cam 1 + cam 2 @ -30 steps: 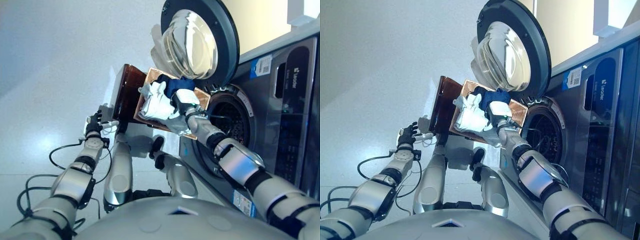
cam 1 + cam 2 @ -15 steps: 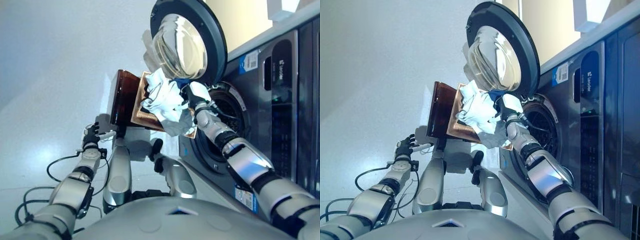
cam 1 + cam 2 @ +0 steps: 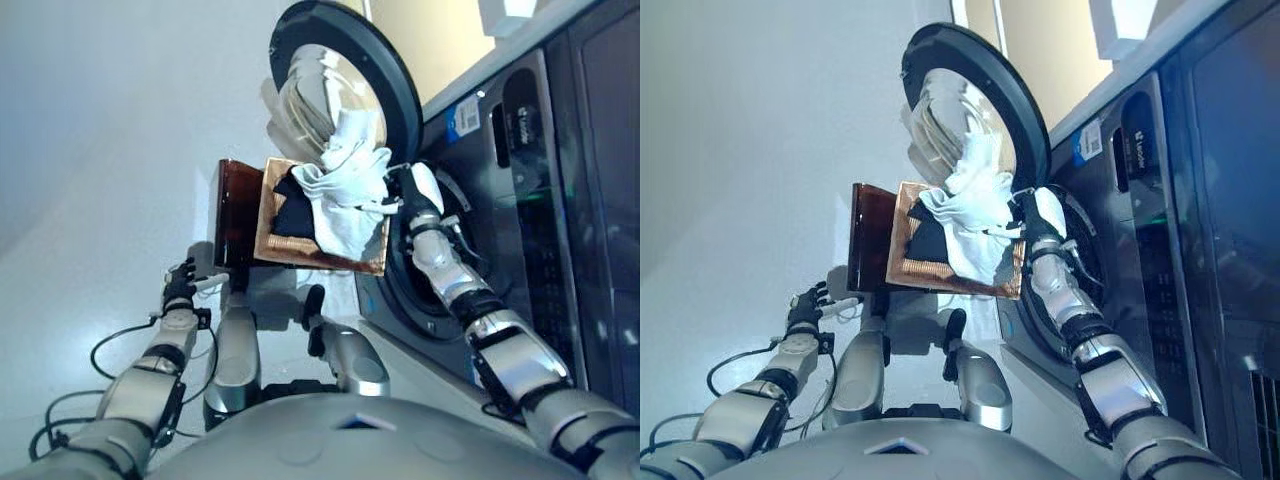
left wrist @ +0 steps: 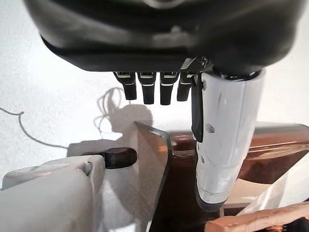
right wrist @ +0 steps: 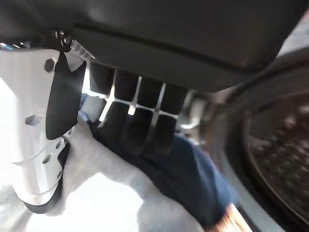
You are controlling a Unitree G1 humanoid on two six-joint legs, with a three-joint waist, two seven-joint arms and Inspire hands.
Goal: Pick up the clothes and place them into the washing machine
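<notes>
Your biggest thing in view is the washing machine point(image 3: 545, 190), dark-fronted, filling the right side, with its round door point(image 3: 335, 85) swung wide open and the drum opening point(image 3: 420, 290) exposed below it. Just beside the opening, on a dark-brown stand, you have a brown basket point(image 3: 235, 215) with a coppery woven rim, and dark clothes point(image 3: 295, 215) lie inside it. A bundle of white clothes point(image 3: 345, 190) is lifted above the basket's rim, in front of the lower edge of the door and close to the drum opening, not yet inside the machine.

Your right robot hand point(image 3: 415, 190) is clamped on that bundle: in the right wrist view its fingers point(image 5: 137, 121) curl down into white and dark blue cloth point(image 5: 188, 174), with the white-covered thumb point(image 5: 36, 130) pressed against the white fabric, and the drum shows beyond.

Your left robot hand point(image 3: 180, 285) hangs low on the far left side, beside the basket's outer wall, touching nothing; in the left wrist view its fingers point(image 4: 145, 89) are relaxed and apart from the thumb point(image 4: 224, 140), holding nothing
</notes>
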